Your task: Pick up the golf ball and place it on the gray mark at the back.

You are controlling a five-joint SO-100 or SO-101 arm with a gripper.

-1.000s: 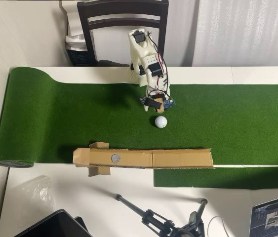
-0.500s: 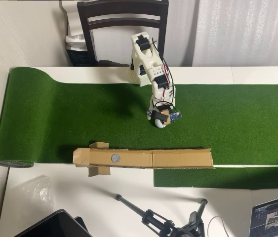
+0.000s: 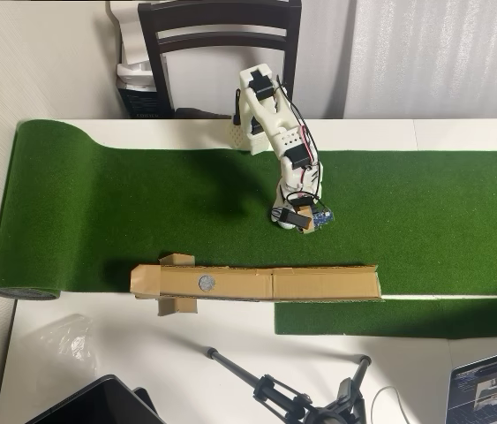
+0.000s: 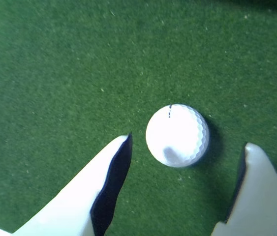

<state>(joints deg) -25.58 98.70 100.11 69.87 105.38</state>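
The golf ball, white and dimpled, lies on the green turf in the wrist view, just ahead of my open gripper, between the lines of its two white fingers; neither finger touches it. In the overhead view the ball is hidden under the gripper, which points down at the turf near the middle. The gray mark is a small gray circle on the brown cardboard strip, below and left of the gripper in that view.
The green turf mat runs across the white table. A dark chair stands beyond the arm's base. A tripod, a laptop and a dark device lie at the lower edge.
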